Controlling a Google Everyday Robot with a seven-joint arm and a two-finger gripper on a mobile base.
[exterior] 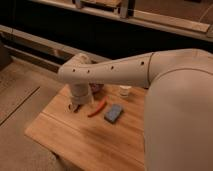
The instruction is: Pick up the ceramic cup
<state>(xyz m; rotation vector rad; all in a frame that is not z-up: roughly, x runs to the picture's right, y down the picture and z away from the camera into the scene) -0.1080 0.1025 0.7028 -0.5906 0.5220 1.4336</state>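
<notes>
Tool (75,106) hangs at the end of the thick cream-white robot arm (115,70), over the left rear part of the light wooden table (75,137); whether it is touching the surface or clear of it, I cannot tell. Whether it is open or closed, I cannot tell either, because the bulky wrist above hides most of it.

A small, short, white ceramic cup (125,90) stands upright near the table's far edge, well apart from the tool and to its right in the view. Nothing touches it, and the arm's long forearm passes above and just behind it.

Between the tool and the ceramic cup sits a wider dark reddish-brown bowl (97,88), partly covered by the wrist. In front of the bowl lies a slim orange-red stick-shaped object (97,107), angled, with its lower end near the tool. Just to the right of that lies a flat grey-blue rectangular block (114,113), nearer the viewer than the ceramic cup.

Behind the table runs a dark wall of shelving (100,30), and a brownish floor (20,95) shows at the left.
</notes>
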